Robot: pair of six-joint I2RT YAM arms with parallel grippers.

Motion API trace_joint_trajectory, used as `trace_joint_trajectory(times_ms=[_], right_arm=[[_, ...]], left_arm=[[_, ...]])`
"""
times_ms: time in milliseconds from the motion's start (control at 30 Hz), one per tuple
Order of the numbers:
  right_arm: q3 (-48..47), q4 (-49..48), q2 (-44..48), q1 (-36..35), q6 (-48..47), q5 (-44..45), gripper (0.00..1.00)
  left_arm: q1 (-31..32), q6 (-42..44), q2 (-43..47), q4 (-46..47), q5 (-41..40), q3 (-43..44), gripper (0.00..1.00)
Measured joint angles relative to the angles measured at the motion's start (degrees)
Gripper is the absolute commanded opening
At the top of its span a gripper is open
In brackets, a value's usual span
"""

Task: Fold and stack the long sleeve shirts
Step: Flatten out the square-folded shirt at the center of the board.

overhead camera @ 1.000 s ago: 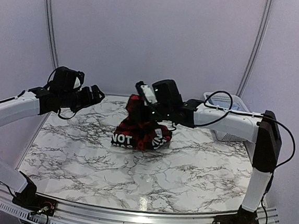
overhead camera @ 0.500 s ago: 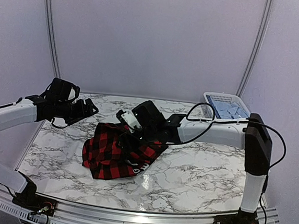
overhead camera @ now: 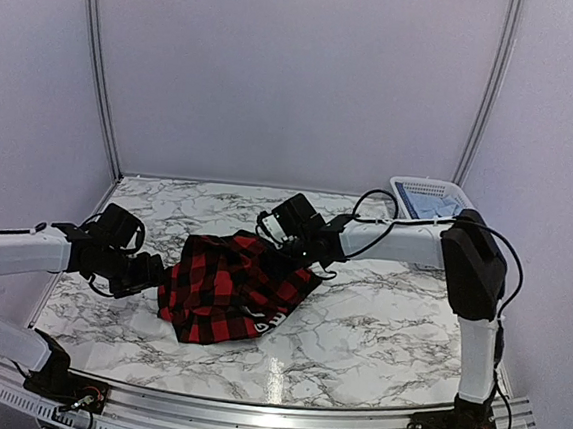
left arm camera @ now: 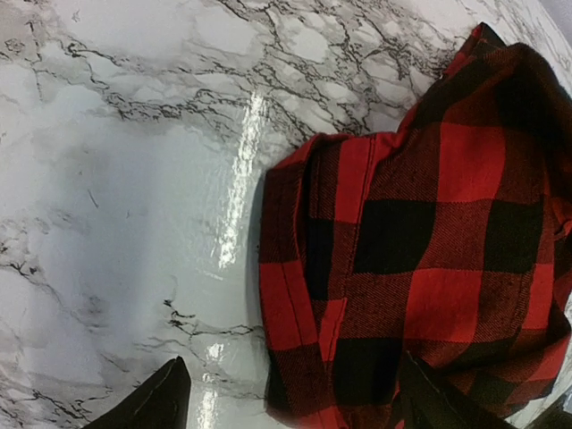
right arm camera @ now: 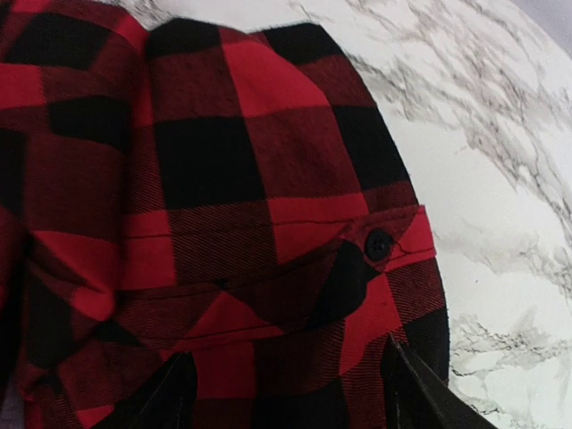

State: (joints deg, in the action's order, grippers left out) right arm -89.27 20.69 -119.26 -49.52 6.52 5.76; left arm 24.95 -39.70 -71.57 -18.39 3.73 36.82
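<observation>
White-and-grey marble-patterned counter (overhead camera: 386, 334) is seen, enclosed by plain pale walls (overhead camera: 299, 75) with grey upright strips.

Red-and-black buffalo check long sleeve shirt (overhead camera: 225, 289) is found crumpled in one flat heap at the middle of the counter, a little toward the left edge, not folded. A black patch with white lettering (overhead camera: 262, 319) is shown at the heap's near right side. A black button (right arm camera: 379, 243) on a red band of the cloth is seen in the right wrist view.

Left hand (left arm camera: 290, 407) is held low at the heap's left edge, with its jaws apart. One of its fingers (left arm camera: 156, 402) is seen over bare marble and the other over the cloth edge, with nothing clamped. Contact with the cloth cannot be told.

Right hand (right arm camera: 290, 393) is placed above the heap's far right part and pointed down at it. Its jaws are spread wide over the check cloth and nothing is gripped.

White plastic lattice basket (overhead camera: 456, 196) is set at the far right corner of the counter, well apart from the check shirt. Plain pale blue long sleeve shirt (overhead camera: 428, 203) is seen lying inside it. How that shirt is folded cannot be told.
</observation>
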Motion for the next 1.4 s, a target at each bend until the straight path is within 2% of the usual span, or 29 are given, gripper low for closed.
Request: trace_joint_trajectory(times_ms=[100, 200, 267, 300, 367, 467, 600, 733, 833, 933, 1000, 1067, 1167, 1200, 1267, 1400], right_arm=[[-0.1, 0.4, -2.8, 1.0, -0.5, 0.5, 0.51], [-0.1, 0.5, -3.8, 1.5, -0.5, 0.9, 0.30], [-0.1, 0.4, -3.7, 1.5, -0.4, 1.2, 0.18], [0.0, 0.2, -3.6, 1.5, -0.2, 1.4, 0.13], [0.3, -0.1, -3.3, 1.5, 0.0, 2.1, 0.01], [2.6, 0.0, -1.3, 1.5, 0.9, 4.0, 0.00], [6.9, 0.9, 4.8, 1.5, 1.7, 6.8, 0.00], [12.4, 1.9, 14.0, 1.5, 2.6, 7.6, 0.00], [16.7, 3.5, 21.8, 0.7, 3.1, 7.0, 0.00], [20.2, 5.3, 28.1, -2.2, 4.0, 5.7, 0.00], [21.9, 5.6, 30.5, -5.6, 5.3, 3.5, 0.07], [23.8, 5.4, 31.2, -8.1, 7.0, 0.7, 0.23], [26.0, 5.6, 30.4, -9.2, 9.0, -1.5, 0.54], [26.2, 6.0, 29.7, -9.0, 9.6, -1.6, 0.60], [26.2, 6.3, 28.3, -8.7, 10.3, -1.6, 0.68], [24.1, 7.6, 25.6, -8.7, 10.6, 1.0, 0.71]], left_arm=[[2.3, -0.6, -1.7, 0.1, -1.9, 0.2, 0.78], [5.0, -1.4, -5.3, 0.2, -4.8, 1.4, 0.70], [6.3, -1.9, -8.0, 0.3, -6.7, 2.3, 0.60], [6.8, -2.1, -9.4, 0.4, -7.5, 2.8, 0.53], [7.7, -2.4, -12.0, 0.9, -9.0, 3.7, 0.30], [8.3, -2.9, -15.1, 1.4, -11.5, 5.2, 0.00], [6.2, -1.9, -16.6, 1.4, -13.7, 8.4, 0.00], [-1.8, 0.4, -19.7, 1.4, -14.8, 16.9, 0.00], [-7.8, 2.6, -26.1, 1.1, -14.1, 29.1, 0.00], [-11.3, 4.9, -36.0, 0.1, -11.7, 45.1, 0.02], [-12.3, 6.9, -44.0, -1.6, -8.5, 57.7, 0.26], [-12.3, 8.9, -51.8, -2.9, -4.7, 70.0, 0.51], [-11.2, 10.8, -56.8, -4.9, -1.3, 77.7, 0.68], [-10.8, 11.1, -57.4, -5.7, -0.5, 78.6, 0.73], [-10.4, 11.9, -57.4, -7.0, 0.8, 78.7, 0.76], [-9.2, 12.6, -54.8, -8.2, 1.2, 75.1, 0.75]])
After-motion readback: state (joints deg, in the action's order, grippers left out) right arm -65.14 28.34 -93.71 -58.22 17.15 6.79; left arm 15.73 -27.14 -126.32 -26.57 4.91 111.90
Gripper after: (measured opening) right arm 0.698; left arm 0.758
